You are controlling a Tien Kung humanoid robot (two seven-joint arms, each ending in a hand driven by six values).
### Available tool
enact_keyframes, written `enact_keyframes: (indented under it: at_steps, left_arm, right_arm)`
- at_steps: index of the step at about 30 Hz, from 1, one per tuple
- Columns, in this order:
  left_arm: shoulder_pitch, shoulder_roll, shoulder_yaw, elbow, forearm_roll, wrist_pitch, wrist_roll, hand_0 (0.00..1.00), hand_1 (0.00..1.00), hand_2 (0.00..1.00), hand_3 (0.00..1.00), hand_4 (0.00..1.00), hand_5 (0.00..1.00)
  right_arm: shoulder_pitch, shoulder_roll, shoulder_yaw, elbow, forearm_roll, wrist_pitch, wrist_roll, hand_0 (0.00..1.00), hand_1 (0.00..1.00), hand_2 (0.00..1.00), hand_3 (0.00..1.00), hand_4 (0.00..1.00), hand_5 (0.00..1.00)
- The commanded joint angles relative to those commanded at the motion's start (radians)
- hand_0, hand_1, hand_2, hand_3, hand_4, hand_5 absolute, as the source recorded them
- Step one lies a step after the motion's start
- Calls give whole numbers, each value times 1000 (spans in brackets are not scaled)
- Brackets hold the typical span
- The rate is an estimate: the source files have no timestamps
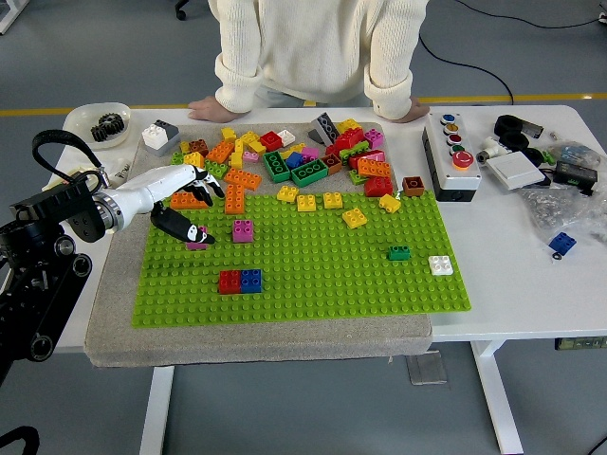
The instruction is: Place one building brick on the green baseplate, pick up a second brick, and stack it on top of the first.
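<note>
The left hand (185, 204) was over the 9 o'clock edge of the green baseplate (313, 275), thumb pressing down on a pink brick (197, 241) that sat on the plate, with the other fingers fanned out toward the pile of loose bricks (294, 156) at 12 o'clock, so it looked open at that brick, not closed around it. A second pink brick (244, 230) sat just to its 3 o'clock side, and a red and blue pair (240, 282) was stuck down toward 6 o'clock from there. A person (322, 47) stood at the far side with both hands flat on the table (512, 256), not touching any bricks.
</note>
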Motion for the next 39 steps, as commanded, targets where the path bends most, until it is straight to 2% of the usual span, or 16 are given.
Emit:
enact_keyframes:
  at_steps: [6,14,15,20,21,24,28,33,38,39]
  left_arm:
    - [7,4,3,5,0,48,-14,747,679,688,723,998,150]
    - [5,19,18,14,0,75,-28,765,693,694,728,998,149]
    - [4,22,24,15,0,77,-29,799,718,702,727,998,148]
    - [-2,39,60,22,0,94,-33,799,718,702,727,998,148]
    - [-4,43,69,24,0,101,-34,838,731,708,726,998,152]
    - [-10,50,88,32,0,131,-33,838,731,708,726,998,152]
    - [-21,63,122,39,0,157,-27,850,735,709,726,998,154]
    - [-22,70,128,39,0,155,-17,843,728,703,722,998,164]
    - [-21,74,132,39,0,181,21,843,728,703,722,998,164]
    - [-26,81,147,38,0,173,42,842,726,703,719,998,171]
  right_arm:
    - [-1,-1,1,0,0,-3,3,741,644,715,602,831,405]
    - [-7,-2,6,0,0,-6,4,741,644,715,601,831,405]
    - [-7,-3,6,0,0,-6,5,740,643,715,601,831,405]
    - [-6,-3,3,0,0,-7,7,740,643,715,601,831,405]
    - [-6,-2,2,0,0,-6,7,740,644,715,602,832,406]
    - [-7,-2,1,0,0,-6,7,740,644,715,602,832,406]
    - [-6,-1,0,0,0,-5,7,740,644,715,602,832,406]
    - [-5,-1,0,0,0,-5,7,740,644,715,602,832,406]
    - [-7,-1,2,0,0,-5,6,740,644,715,602,832,406]
    - [-7,-1,1,0,0,-5,6,740,644,716,602,832,406]
